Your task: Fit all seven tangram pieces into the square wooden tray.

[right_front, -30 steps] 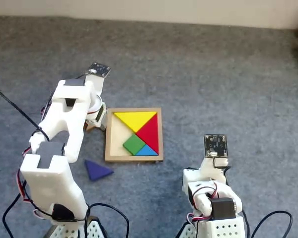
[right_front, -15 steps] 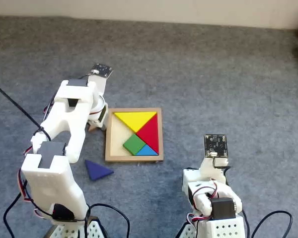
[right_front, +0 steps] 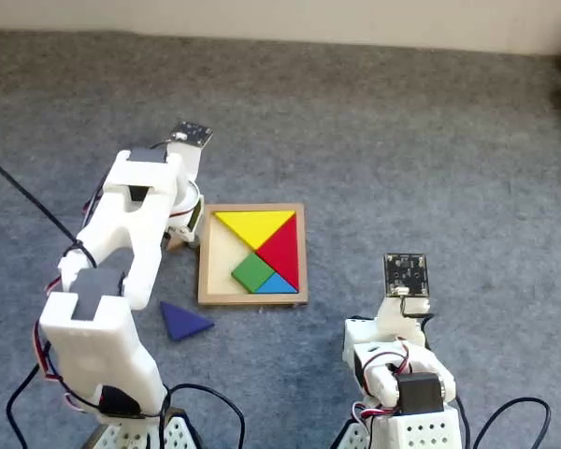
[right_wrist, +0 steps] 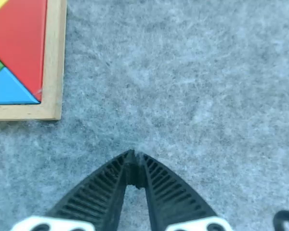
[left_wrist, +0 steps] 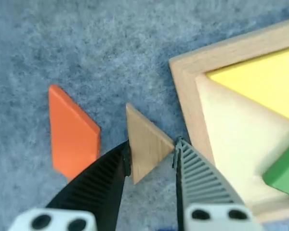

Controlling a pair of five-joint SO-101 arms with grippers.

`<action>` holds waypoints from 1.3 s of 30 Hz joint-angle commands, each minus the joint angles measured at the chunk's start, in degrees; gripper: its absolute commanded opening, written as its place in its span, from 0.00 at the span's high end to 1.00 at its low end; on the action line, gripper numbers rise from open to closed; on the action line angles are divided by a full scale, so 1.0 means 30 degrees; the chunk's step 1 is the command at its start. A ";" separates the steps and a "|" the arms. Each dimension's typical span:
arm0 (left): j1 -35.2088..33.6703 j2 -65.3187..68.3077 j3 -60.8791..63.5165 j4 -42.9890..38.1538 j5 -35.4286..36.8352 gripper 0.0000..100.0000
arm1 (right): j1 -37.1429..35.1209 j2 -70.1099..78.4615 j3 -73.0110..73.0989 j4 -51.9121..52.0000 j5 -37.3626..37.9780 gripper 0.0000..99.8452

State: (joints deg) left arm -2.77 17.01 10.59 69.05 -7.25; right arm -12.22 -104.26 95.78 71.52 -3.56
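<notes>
Risks, as judged:
- The left gripper (left_wrist: 152, 148) had the wooden triangle (left_wrist: 147, 144) pinched between its long edge and the opposite corner. A grip on a corner is narrow, so the piece could pivot or slip out on lifting.
- The triangle lay flat on the carpet (right_front: 402, 140), just beside the tray (left_wrist: 183, 96). A low carry could catch the raised rim and shove the tray.
- The orange piece (left_wrist: 72, 132) lay just beside the triangle, on the side away from the tray. The black finger could drag it along.
- The open floor of the tray ran along its 9 o'clock side. A tilted drop there could ride up on the green square (right_front: 251, 272).

Pose:
- The left arm (right_front: 131, 234) was stretched forward over the carpet, with its wrist at the tray's 9 to 10 o'clock and the gripper pointing down onto the triangle.
- The right gripper (right_wrist: 135, 161) was closed on nothing, low over bare carpet. The right arm was folded back at the tray's 5 o'clock.

Pieces:
- Four sat in the tray: the yellow triangle (right_front: 252, 227) at 12 o'clock, the red triangle (right_front: 282, 251) at 3, the green square near 6 and the light blue triangle (right_front: 278, 283) at 5.
- The dark blue triangle (right_front: 181, 321) lay on the carpet at the tray's 8 o'clock, apart from it.

Three pieces were left to place.
</notes>
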 commanded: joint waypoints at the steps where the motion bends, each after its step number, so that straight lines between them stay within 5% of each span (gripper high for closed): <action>1: 0.0278 -0.2359 -0.0278 0.0733 0.0205 0.90 | -0.0161 -0.0308 0.2916 0.0132 -0.0117 0.99; 13: 0.1802 -0.4000 0.0220 0.2549 0.0440 0.90 | -0.0161 -0.0308 0.2916 0.0132 -0.0117 0.99; 27: 0.5319 -0.4176 0.0689 0.2403 0.6330 0.90 | -0.0161 -0.0308 0.2916 0.0132 -0.0117 0.99; 39: 0.5407 -0.4176 0.2974 -0.1905 0.7326 0.90 | -0.0161 -0.0308 0.2916 0.0132 -0.0059 0.99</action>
State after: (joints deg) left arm 12.70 8.40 19.56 65.45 14.29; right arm -12.22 -104.26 95.78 71.52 -3.56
